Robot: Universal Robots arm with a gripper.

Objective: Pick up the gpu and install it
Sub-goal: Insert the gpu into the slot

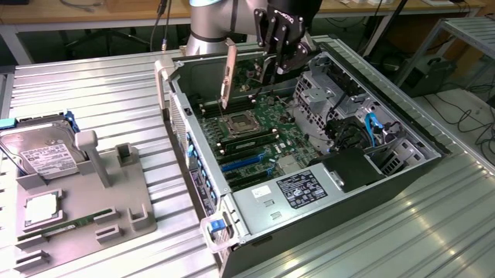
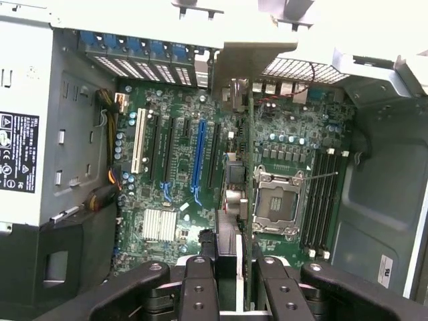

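I had the gripper (image 1: 280, 58) clamped on the gpu (image 1: 229, 72), holding the card edge-on above the open computer case (image 1: 410, 136) so that its long edge could go down toward the slots. In the exterior view the silver end bracket hung upright at about twelve o'clock from the processor socket (image 1: 238, 124), clear of the motherboard (image 1: 267, 136) and not yet seated. From the wrist view the gpu (image 2: 249, 221) ran as a thin green line between the two fingers (image 2: 198, 287), which I judged to be pinching its faces; the card lay over the socket (image 2: 275, 200) rather than over the blue expansion slot (image 2: 198, 154), so I judged it was not lined up with that slot.

The case lay on its side on the ribbed metal desk (image 1: 93, 81), and held the motherboard, the grey power supply (image 1: 298, 194) at the near end and a drive cage (image 1: 321, 95) with blue cables. At nine o'clock from the case, a grey fixture tray (image 1: 116, 197) carried a hard drive (image 1: 43, 150), a square chip (image 1: 40, 209) and a narrow memory stick (image 1: 69, 225).
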